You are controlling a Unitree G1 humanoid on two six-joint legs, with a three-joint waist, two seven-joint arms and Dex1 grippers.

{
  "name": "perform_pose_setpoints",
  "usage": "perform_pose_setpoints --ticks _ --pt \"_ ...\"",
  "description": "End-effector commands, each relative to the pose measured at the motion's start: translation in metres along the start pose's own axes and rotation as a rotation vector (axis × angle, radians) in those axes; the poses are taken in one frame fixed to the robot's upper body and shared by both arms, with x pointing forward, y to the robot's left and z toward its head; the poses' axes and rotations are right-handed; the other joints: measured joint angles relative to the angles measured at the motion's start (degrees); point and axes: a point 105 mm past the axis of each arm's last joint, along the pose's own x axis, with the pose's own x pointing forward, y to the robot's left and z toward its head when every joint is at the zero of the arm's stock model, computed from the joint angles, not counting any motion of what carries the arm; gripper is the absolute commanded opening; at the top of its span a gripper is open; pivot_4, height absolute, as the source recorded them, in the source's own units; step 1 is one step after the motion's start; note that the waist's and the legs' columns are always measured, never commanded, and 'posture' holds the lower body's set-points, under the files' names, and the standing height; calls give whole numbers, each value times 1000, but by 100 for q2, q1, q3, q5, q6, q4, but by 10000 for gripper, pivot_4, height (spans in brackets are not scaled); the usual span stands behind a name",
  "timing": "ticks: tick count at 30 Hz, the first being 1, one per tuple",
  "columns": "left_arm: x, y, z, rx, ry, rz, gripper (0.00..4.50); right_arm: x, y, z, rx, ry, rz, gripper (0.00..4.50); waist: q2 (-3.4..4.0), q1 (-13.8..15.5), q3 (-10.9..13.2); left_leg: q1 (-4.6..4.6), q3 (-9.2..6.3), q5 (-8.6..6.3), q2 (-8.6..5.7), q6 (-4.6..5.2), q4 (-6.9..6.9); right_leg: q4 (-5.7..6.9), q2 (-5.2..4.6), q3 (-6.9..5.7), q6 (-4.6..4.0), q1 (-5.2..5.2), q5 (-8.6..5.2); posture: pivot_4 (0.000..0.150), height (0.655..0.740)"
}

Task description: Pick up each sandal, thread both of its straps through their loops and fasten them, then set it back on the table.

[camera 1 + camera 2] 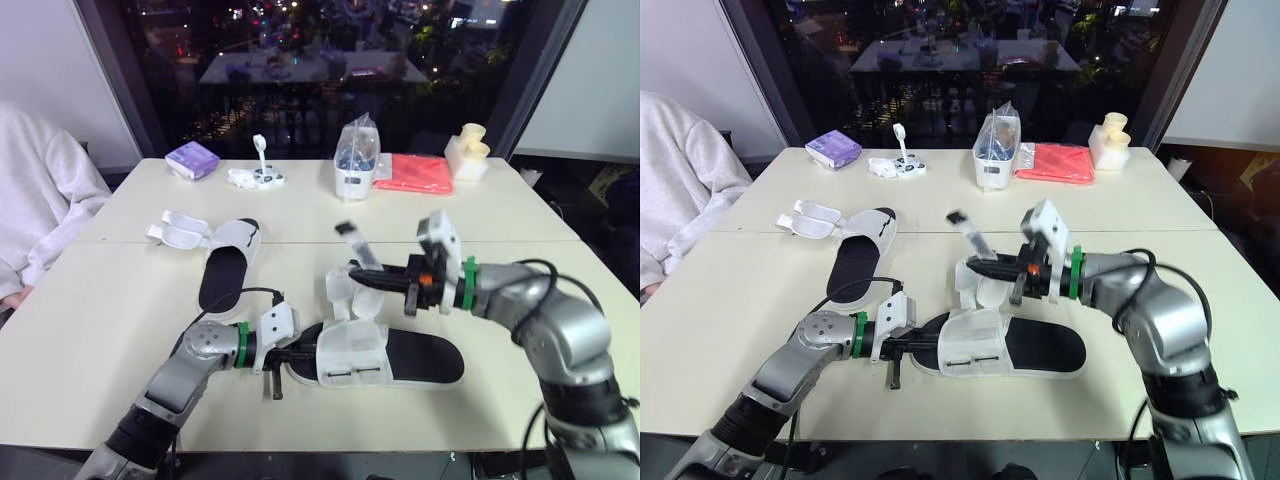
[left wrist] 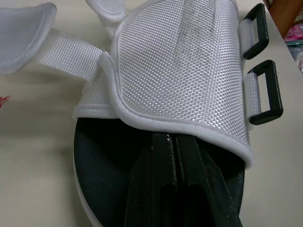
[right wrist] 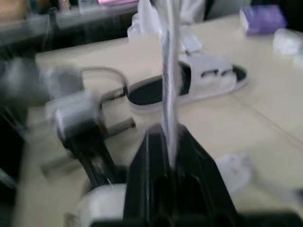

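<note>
The right hand (image 3: 166, 136) pinches a strap (image 3: 169, 71) lifted above the nearer sandal (image 1: 352, 352); the left hand (image 2: 174, 139), fingers together, rests on its insole (image 2: 106, 158).

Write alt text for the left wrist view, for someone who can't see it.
The robot's left claw, two black fingers pressed together, rests on the black insole of a sandal under its white mesh upper. Two empty black loops stick out on one side; a white strap trails loose on the other, over a beige table.

On the table (image 1: 90, 340), a near sandal (image 1: 425, 358) and a far sandal (image 1: 222, 275) are laid; a pack (image 1: 192, 159), a bag (image 1: 357, 158) and a cloth (image 1: 418, 173) are ranged along the back.
</note>
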Motion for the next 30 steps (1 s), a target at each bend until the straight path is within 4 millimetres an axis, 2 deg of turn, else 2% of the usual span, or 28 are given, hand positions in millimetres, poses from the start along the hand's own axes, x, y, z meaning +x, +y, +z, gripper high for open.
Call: perform_pose_setpoints --ticks 1,7,10,13,19,20,23,27,28,30 --pt "0 -4 2 6 -5 -26 0 -5 30 12 -429 -14 68 521 -1 8 0 1 0 0 0 0 2 0 2 0 0 2 0 1500 7400" --pt "-3 -3 0 -10 4 -36 0 -14 70 -14 -868 -21 299 521 -8 -5 5 37 1 -1 -1 3 4 -5 12 0 2 38 -1 1500 7400" --pt "-4 -3 -1 -14 8 -37 0 -17 80 -27 -1003 -56 388 521 -10 3 6 77 -1 -2 2 3 3 -5 17 0 2 77 -2 1500 7400" --pt "-5 -3 -3 -18 14 -37 0 -21 88 -39 -1060 -83 471 9350 -10 8 6 81 -1 -1 2 3 4 -5 18 0 2 82 -2 1500 7400" --pt "-5 -7 -4 -24 17 -39 0 -35 90 -54 -1095 -52 562 39789 -10 11 6 81 -1 -1 5 2 5 -5 17 0 1 84 -2 1500 7400" --pt "-5 -7 -4 -24 16 -39 0 -39 88 -57 -1091 -26 572 44684 -10 11 6 82 -2 -1 5 2 6 -5 16 0 1 86 -3 1500 7400" --pt "-3 -9 -5 -24 13 -39 0 -55 80 -68 -1043 82 610 44684 -10 13 6 84 -1 -1 5 2 7 -6 13 0 0 89 -3 1500 7400" --pt "0 -9 -5 -23 5 -38 0 -78 58 -78 -850 261 568 44684 -8 19 5 87 -2 -1 6 2 6 -8 9 0 -1 93 -3 1500 7400" --pt "0 -10 -5 -23 4 -38 0 -80 57 -76 -761 269 540 44684 -8 19 5 88 -2 -1 6 2 7 -9 7 0 -1 94 -3 1500 7400" --pt "1 -11 -6 -24 2 -41 0 -81 52 -71 -400 294 454 44684 -7 19 4 95 -4 -1 7 2 6 -10 5 0 -2 100 -3 1500 7400"
